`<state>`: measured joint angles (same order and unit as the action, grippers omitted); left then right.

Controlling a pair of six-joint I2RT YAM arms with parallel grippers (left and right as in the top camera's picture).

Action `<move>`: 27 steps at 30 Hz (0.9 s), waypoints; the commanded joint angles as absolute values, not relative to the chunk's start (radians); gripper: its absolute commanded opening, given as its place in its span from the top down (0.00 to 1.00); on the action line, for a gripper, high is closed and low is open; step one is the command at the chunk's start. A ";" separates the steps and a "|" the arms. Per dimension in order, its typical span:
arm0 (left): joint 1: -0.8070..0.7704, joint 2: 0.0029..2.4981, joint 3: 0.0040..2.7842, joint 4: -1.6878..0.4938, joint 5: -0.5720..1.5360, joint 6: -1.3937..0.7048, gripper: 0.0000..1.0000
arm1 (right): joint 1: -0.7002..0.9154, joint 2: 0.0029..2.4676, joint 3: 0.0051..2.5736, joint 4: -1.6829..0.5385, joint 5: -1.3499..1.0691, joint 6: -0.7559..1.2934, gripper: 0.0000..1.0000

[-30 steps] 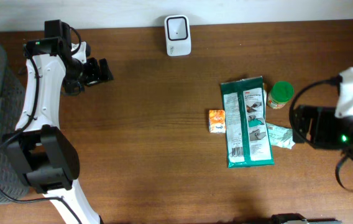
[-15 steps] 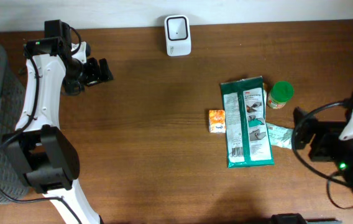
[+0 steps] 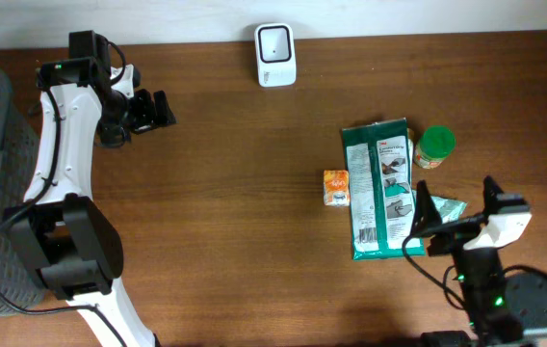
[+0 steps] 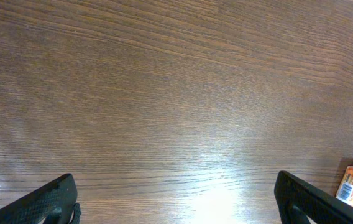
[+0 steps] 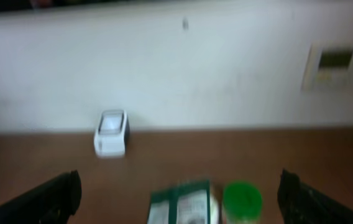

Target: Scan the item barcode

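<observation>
Pincers on both arms stand spread wide and grasp nothing. The left arm bends up from 8 o'clock of the bench (image 3: 254,241), and the left pincer (image 3: 163,111) hangs at 10 o'clock, pointing toward 3 over bare wood. The right pincer (image 3: 458,204) sits at 4 o'clock, aimed level toward 12, its fingers framing a crumpled pale-green packet (image 3: 444,205) in the overhead view. The green wipes pack (image 3: 381,193) lies flat at 3 o'clock, with the orange carton (image 3: 336,187) just beside it at 9 and the green-lidded jar (image 3: 435,145) at its 1 o'clock corner. The white barcode scanner (image 3: 275,55) stands at 12 o'clock.
</observation>
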<state>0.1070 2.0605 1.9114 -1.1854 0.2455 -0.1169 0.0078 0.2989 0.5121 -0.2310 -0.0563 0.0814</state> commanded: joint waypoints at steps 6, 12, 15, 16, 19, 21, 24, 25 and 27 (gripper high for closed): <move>0.108 2.047 1.922 -1.184 0.242 -0.111 0.01 | 0.006 0.058 0.111 0.117 -0.071 0.082 0.02; 0.108 2.047 1.922 -1.184 0.242 -0.111 0.01 | 0.006 0.003 0.006 0.132 -0.062 0.082 0.02; 0.108 2.047 1.922 -1.184 0.242 -0.111 0.01 | 0.006 0.003 0.006 0.077 -0.038 0.082 0.02; 0.108 2.047 1.922 -1.184 0.242 -0.111 0.01 | 0.006 0.003 0.006 0.035 -0.037 0.082 0.02; 0.108 2.047 1.922 -1.184 0.242 -0.111 0.01 | 0.006 0.003 0.006 -0.079 -0.054 0.083 0.02; 0.108 2.047 1.922 -1.184 0.242 -0.111 0.01 | 0.006 0.003 0.006 -0.072 -0.057 0.086 0.02; 0.108 2.047 1.922 -1.184 0.242 -0.111 0.01 | 0.006 0.003 0.006 -0.074 -0.056 0.085 0.02; 0.108 2.047 1.922 -1.184 0.242 -0.111 0.01 | 0.006 0.003 0.006 -0.074 -0.056 0.085 0.02; 0.108 2.047 1.922 -1.184 0.242 -0.111 0.01 | 0.006 0.003 0.006 -0.075 -0.056 0.085 0.02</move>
